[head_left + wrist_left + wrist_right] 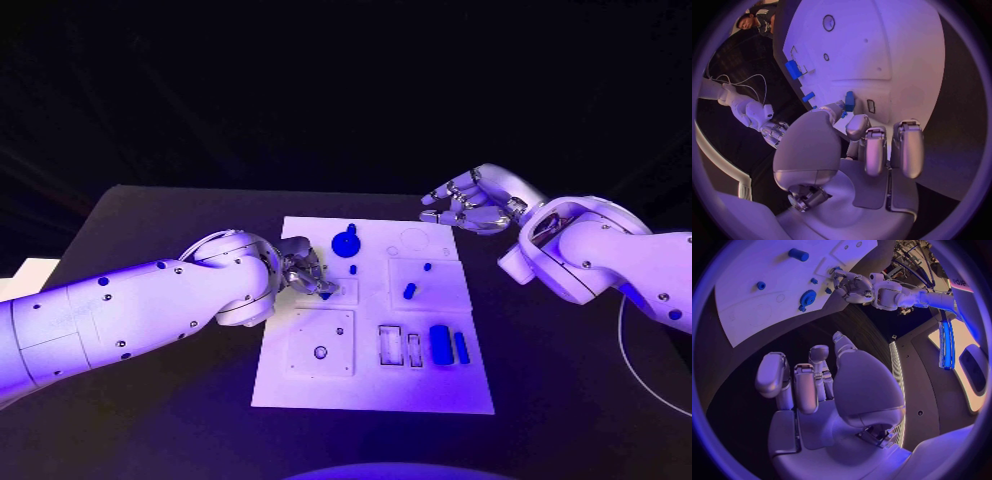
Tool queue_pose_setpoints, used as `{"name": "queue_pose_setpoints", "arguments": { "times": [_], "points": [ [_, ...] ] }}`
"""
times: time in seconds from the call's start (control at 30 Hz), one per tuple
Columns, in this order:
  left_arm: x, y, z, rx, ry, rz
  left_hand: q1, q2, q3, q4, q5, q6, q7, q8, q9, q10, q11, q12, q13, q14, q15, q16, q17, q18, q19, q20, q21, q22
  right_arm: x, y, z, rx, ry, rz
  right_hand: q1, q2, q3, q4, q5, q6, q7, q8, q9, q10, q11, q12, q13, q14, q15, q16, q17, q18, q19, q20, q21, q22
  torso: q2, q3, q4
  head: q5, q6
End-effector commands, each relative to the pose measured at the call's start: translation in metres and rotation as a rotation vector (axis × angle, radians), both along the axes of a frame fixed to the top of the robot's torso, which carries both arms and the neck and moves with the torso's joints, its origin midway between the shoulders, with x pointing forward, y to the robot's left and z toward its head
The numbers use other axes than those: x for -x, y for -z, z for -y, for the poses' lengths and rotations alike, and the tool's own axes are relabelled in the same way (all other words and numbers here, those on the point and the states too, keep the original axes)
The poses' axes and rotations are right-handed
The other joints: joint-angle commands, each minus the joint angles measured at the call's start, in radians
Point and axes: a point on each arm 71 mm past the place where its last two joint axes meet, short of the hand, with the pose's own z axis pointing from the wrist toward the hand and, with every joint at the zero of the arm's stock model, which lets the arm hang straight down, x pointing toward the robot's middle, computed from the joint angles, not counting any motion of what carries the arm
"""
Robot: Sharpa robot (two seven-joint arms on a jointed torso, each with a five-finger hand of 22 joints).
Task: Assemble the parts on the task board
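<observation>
The left hand [306, 270] sits at the task board's [375, 390] left edge, its fingers [848, 102] apparently pinching a small blue part [850, 101]. More blue parts [449, 345] lie on the board. The right hand [469, 208] hovers over the tabletop [144, 215] beyond the board's far right corner, fingers loosely curled, empty.

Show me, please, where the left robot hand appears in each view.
Head view: left robot hand at the task board's left edge, pinching a blue part.
Left wrist view: it fills the middle, over the board.
Right wrist view: small, beyond the right robot hand, at the board's edge.
Shared landmark: the white task board.
</observation>
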Motion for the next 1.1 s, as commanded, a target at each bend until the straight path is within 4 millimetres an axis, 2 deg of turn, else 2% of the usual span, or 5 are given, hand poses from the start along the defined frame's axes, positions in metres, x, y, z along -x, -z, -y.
{"name": "queue_pose_setpoints", "arguments": {
  "times": [0.03, 0.37, 0.8, 1.1],
  "points": [
    [0.0021, 0.0035, 0.0006, -0.013, 0.010, -0.025, 0.010, 0.006, 0.122, -0.126, 0.001, 0.014, -0.008, -0.008, -0.004, 0.007, -0.003, 0.003, 0.002, 0.105, -0.009, 0.003, 0.263, -0.019, 0.073, -0.004, 0.004, 0.191, 0.0007, 0.0005, -0.0016, 0.004, -0.017, -0.001, -0.002, 0.009, 0.002, 0.005, 0.005, 0.005, -0.001, 0.005, 0.001, -0.008, 0.002, 0.003, -0.001, 0.054, 0.006, -0.005, 0.005, 0.010, -0.006, 0.001, -0.007, -0.001, 0.000, 0.0002, 0.0002, 0.001, 0.001],
    [0.0044, 0.0040, 0.0027, -0.015, 0.025, -0.042, 0.016, 0.007, 0.131, -0.132, 0.009, 0.017, -0.008, -0.015, -0.008, 0.011, -0.003, 0.008, 0.008, 0.105, -0.009, 0.003, 0.263, -0.019, 0.072, -0.005, 0.002, 0.190, 0.0005, 0.0011, -0.0016, 0.001, -0.017, -0.007, -0.003, 0.009, 0.000, 0.007, 0.005, 0.005, -0.001, 0.005, 0.001, -0.008, 0.002, 0.003, -0.001, 0.054, 0.006, -0.005, 0.005, 0.010, -0.006, 0.001, -0.007, -0.002, 0.000, -0.0005, -0.0004, 0.001, -0.001],
    [0.0075, 0.0051, 0.0040, -0.047, 0.046, -0.068, 0.023, -0.006, 0.142, -0.147, 0.021, 0.032, -0.006, -0.024, -0.015, 0.018, -0.003, 0.009, 0.011, 0.105, -0.009, 0.003, 0.263, -0.019, 0.072, -0.006, 0.002, 0.190, 0.0007, 0.0018, -0.0022, -0.001, -0.018, -0.011, -0.004, 0.009, -0.001, 0.009, 0.006, 0.005, -0.001, 0.005, 0.001, -0.008, 0.002, 0.003, -0.002, 0.054, 0.006, -0.006, 0.005, 0.011, -0.006, 0.001, -0.008, -0.002, 0.000, 0.0004, -0.0010, -0.001, -0.002],
    [0.0051, -0.0003, 0.0039, 0.014, 0.012, 0.000, 0.028, -0.005, 0.155, -0.155, 0.029, 0.042, -0.005, -0.030, -0.018, 0.027, -0.003, 0.016, 0.019, 0.105, -0.009, 0.003, 0.263, -0.021, 0.076, -0.006, 0.008, 0.198, 0.0007, 0.0020, -0.0028, -0.002, -0.020, -0.011, -0.004, 0.009, -0.001, 0.009, 0.006, 0.005, -0.001, 0.005, 0.001, -0.008, 0.002, 0.003, -0.002, 0.054, 0.006, -0.006, 0.005, 0.011, -0.006, 0.001, -0.008, -0.002, 0.000, 0.0004, 0.0003, -0.003, -0.001]
  ]
}}
